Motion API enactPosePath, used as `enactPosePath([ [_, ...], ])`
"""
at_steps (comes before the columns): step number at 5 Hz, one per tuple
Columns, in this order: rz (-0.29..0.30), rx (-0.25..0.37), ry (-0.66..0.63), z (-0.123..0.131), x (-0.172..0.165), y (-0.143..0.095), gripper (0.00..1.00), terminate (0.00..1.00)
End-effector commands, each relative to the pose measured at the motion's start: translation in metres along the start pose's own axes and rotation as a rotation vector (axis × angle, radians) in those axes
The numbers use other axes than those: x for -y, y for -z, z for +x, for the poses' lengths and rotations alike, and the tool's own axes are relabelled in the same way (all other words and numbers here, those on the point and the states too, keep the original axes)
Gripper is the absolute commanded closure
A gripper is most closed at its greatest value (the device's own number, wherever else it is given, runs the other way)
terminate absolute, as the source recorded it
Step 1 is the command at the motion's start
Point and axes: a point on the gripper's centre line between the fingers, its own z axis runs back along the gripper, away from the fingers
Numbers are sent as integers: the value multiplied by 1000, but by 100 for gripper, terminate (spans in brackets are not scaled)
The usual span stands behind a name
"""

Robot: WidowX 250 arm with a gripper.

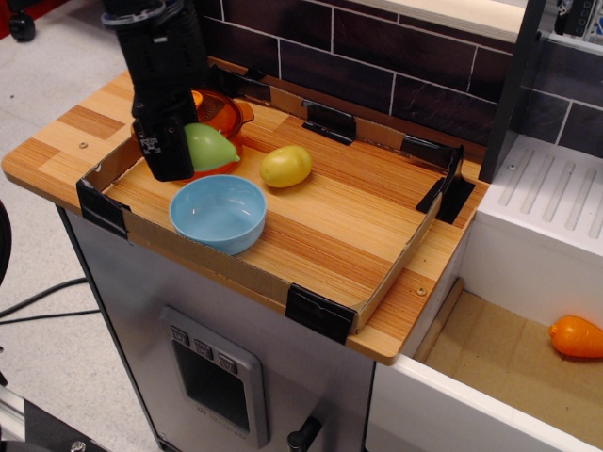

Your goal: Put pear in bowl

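Observation:
My black gripper [179, 151] is shut on the light-green pear [209, 148], whose pointed end faces right. It holds the pear in the air, just up and left of the light-blue bowl [219, 213]. The bowl sits empty near the front left of the wooden tray. The fingertips are hard to tell apart against the black body.
An orange transparent lidded pot [223, 118] stands behind the gripper. A yellow oval fruit [286, 166] lies right of the pear. A low cardboard rim with black corner clips [320, 313] frames the board. An orange fruit [576, 337] lies in the sink at lower right.

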Motion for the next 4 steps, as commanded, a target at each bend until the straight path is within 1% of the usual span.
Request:
enactPosePath([
  [1,44,-61,-21,-6,1,-10,0,0],
  [2,20,-39,-25,-5,3,-24,0,0],
  [3,53,-14,-39,2,1,-39,0,0],
  [4,77,28,-152,14,-8,-69,0,0],
])
